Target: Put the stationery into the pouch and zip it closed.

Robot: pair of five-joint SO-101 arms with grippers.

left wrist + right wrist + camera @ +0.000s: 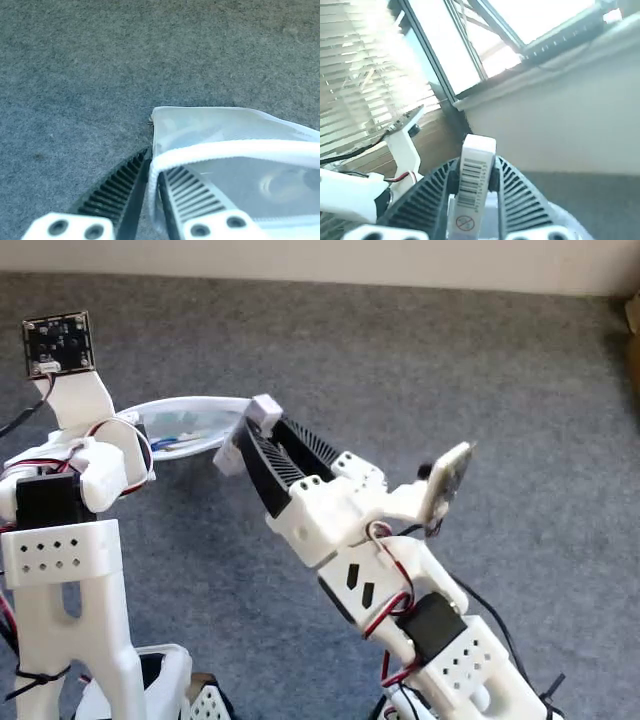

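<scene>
The pouch (190, 418) is translucent white and is held up by its rim over the grey carpet beside the left arm, with blue and white items showing inside it. My left gripper (152, 160) is shut on the pouch (225, 145) at its white rim near one corner. My right gripper (262, 430) sits at the pouch's other end. Its black ribbed fingers are shut on a white barcode-labelled stationery block (265, 410). In the right wrist view this block (474, 175) stands upright in the right gripper (476, 167), sticking out past the fingertips.
Grey carpet (450, 370) covers the whole surface, with open floor beyond and to the right of the pouch. A pale wall edge (400, 265) runs along the far side. The arms' white bases (60, 640) stand at the near edge.
</scene>
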